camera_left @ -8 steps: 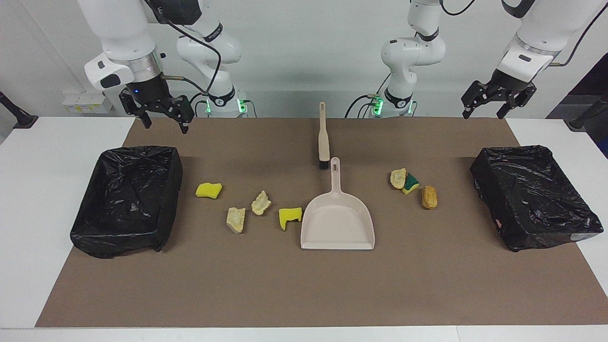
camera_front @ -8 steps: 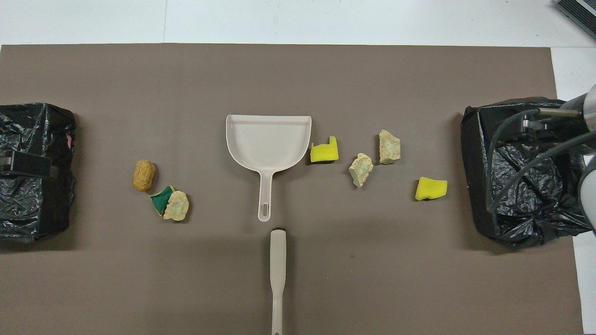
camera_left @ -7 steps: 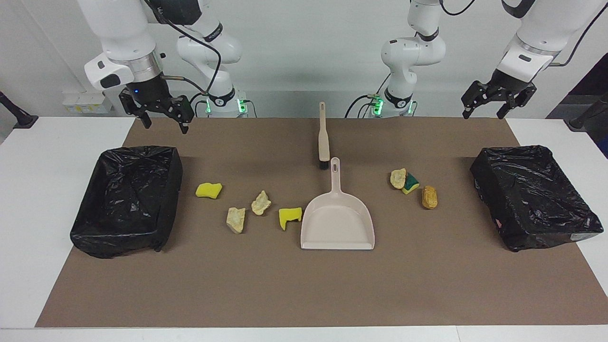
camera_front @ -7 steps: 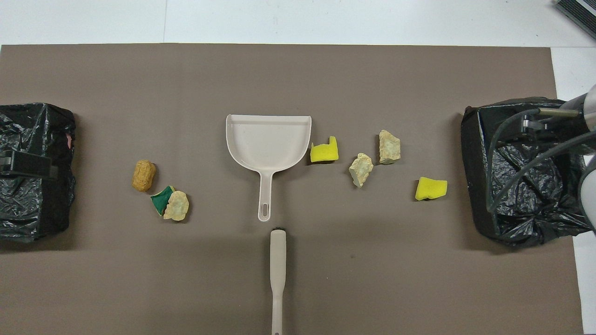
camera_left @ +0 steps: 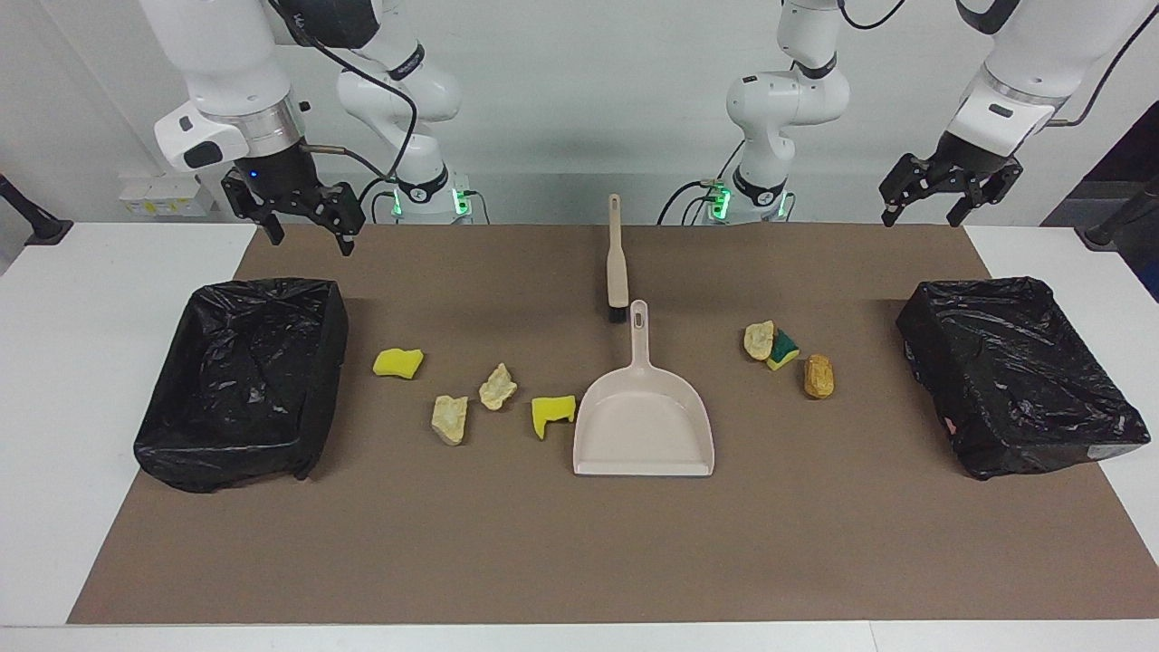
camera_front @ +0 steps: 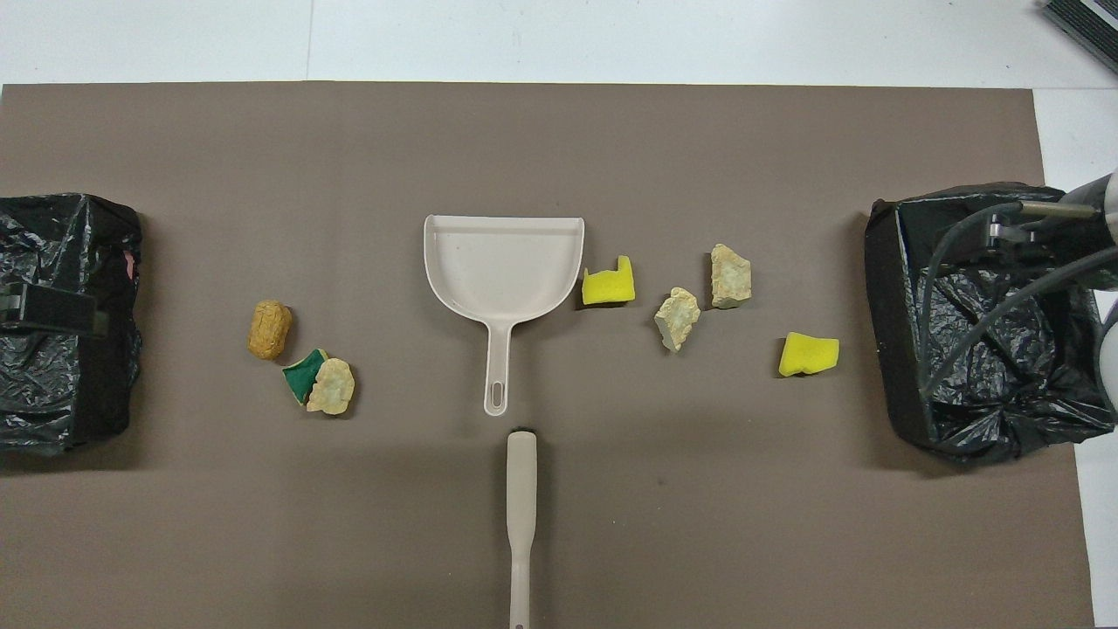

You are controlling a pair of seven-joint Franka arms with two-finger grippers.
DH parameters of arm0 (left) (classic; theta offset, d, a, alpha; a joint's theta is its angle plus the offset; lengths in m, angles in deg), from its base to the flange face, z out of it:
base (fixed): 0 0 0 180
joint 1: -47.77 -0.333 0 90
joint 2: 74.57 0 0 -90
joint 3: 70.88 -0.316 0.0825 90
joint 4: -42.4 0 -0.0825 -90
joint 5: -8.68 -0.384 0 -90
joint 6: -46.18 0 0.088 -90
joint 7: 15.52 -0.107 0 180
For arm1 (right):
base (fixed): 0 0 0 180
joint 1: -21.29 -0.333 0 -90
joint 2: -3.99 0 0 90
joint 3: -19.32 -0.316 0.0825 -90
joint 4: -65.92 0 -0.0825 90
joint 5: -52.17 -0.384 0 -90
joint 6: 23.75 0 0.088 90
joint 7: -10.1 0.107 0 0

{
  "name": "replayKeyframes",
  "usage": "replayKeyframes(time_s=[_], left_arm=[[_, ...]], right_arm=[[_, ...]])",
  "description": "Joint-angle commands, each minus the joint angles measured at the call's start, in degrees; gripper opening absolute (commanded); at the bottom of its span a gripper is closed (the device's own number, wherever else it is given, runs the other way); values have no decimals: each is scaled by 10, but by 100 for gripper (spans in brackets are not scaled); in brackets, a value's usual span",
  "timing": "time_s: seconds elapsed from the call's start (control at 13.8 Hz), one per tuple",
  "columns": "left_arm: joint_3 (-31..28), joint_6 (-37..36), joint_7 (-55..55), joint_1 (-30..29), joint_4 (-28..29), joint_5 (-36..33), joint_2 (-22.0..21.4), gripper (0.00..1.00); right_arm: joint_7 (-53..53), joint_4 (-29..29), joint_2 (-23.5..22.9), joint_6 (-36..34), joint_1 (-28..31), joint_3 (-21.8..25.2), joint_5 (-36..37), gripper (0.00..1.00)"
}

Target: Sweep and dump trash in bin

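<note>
Black jaws of both grippers gape, empty

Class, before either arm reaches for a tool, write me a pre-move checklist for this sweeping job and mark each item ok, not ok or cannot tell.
1. Left gripper open and holding nothing, up over the table's edge by the robots: ok.
2. Right gripper open and holding nothing, up by the robots' edge: ok.
3. Beige plastic dustpan flat on the brown mat, holding nothing, handle toward the robots: ok.
4. Beige long-handled brush lying free, just nearer the robots than the dustpan's handle: ok.
5. Black-lined bins, one at each end of the table, open on top: ok.
6. Seven torn sponge chunks already in a bin: not ok, all lie on the mat.
</note>
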State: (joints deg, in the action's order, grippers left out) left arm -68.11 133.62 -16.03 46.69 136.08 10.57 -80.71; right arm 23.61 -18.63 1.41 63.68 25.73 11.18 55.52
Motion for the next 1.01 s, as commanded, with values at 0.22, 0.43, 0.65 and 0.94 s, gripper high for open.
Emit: replayKeyframes(time_s=[0.22,0.43,0.65,0.94], left_arm=[[-1,9,3,9,10,9,-10,100],[-1,10,6,21,13,11,-12,100],[-1,15,4,28,13,12,-12,100],[-1,17,7,37,14,12,-12,100]], right_arm=[[-7,-15,13,5,7,-3,-5,100],[-7,-16,11,17,5,-5,-5,100],[-4,-17,9,20,0,-5,-15,100],[12,-14,-10,59,-27,-9,-17,100]])
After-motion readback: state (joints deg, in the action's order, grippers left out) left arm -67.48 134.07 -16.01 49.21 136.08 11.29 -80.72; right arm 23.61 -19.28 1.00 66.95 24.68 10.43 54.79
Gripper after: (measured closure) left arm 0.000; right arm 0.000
